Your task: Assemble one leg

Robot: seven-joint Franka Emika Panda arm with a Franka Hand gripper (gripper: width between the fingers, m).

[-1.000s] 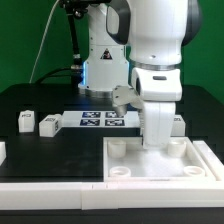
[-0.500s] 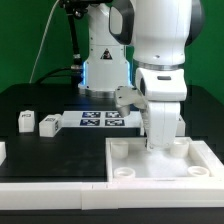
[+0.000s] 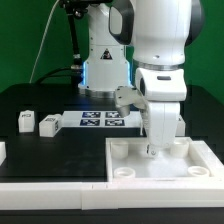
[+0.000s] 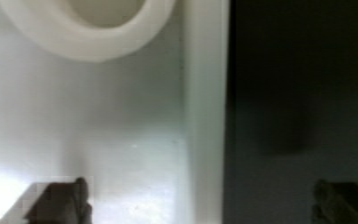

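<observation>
Hanging low over one edge of the white tray [image 3: 150, 180], the gripper [image 3: 156, 148] had its fingers [image 4: 55, 203] spread wide with that edge between them. The leg [image 3: 47, 124] stood on the black table [image 3: 60, 150] well away from the gripper, toward the exterior view's left beyond the marker board [image 3: 100, 120], a second leg [image 3: 25, 121] just beside it

Surface [image 3: 30, 100] black; tray [image 3: 130, 181] white. Legs [image 3: 47, 124] white, black-and-white square tags. Marker board [image 3: 103, 120] white, same tag pattern. Backdrop [image 3: 25, 40] green.
</observation>
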